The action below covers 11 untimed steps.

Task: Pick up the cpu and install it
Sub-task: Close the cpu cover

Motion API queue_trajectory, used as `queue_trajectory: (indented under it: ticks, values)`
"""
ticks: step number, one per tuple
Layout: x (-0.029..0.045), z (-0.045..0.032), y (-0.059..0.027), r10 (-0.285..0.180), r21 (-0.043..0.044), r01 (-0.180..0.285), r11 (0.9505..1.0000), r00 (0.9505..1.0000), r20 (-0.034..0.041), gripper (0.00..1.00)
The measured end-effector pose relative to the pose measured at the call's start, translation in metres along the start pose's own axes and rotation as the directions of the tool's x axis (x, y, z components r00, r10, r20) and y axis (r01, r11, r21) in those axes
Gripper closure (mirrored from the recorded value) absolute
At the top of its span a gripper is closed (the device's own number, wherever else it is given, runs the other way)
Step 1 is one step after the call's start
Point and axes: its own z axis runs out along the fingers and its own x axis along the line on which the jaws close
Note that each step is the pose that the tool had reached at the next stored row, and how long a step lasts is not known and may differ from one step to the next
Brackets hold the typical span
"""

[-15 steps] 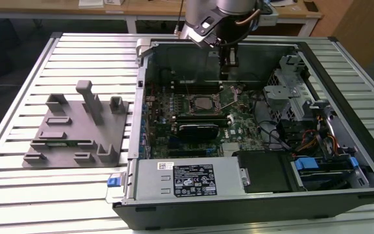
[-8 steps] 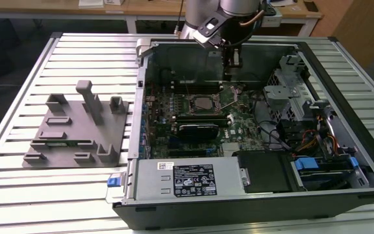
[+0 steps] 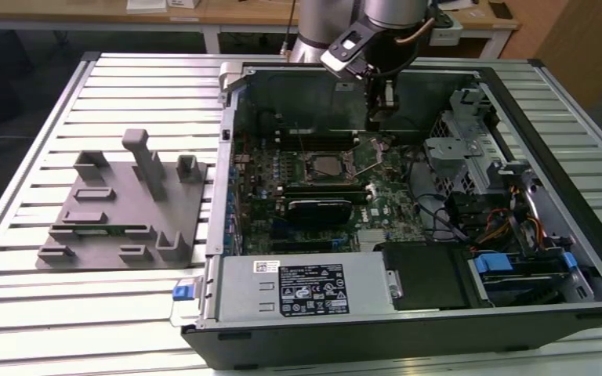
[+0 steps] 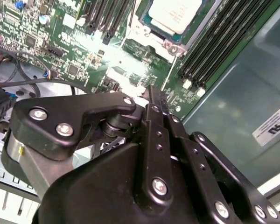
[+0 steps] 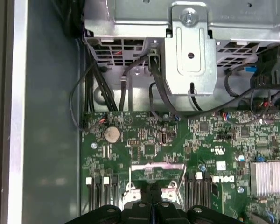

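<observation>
**Cpu sits in its socket, pincer closed just beside it**

We see the cpu [image 3: 326,164] lying flat in the socket [image 4: 149,33] on the motherboard [image 3: 270,168], inside the open computer case [image 3: 280,345] on the slatted bench [image 3: 29,313]. In the second wrist view its pale metal top [image 4: 174,13] faces up, between rows of memory slots.

The pincer [image 3: 376,125] hangs low over the board, near the socket on the exterior view's right. In both wrist views its fingers [image 5: 144,198] look pressed together, with nothing between them.

We judge the chip light, thin and stiff, with a smooth top that could slip. Its underside contacts are likely fragile, so we would hold it by two opposite edges, kept level.
</observation>
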Motion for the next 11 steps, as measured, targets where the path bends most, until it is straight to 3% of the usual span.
queue_trajectory:
  ticks: [11]
  values:
    - [0.0050,0.0093,0.0147,-0.001,0.0000,0.001,1.0000,1.0000,0.0087,0.89]
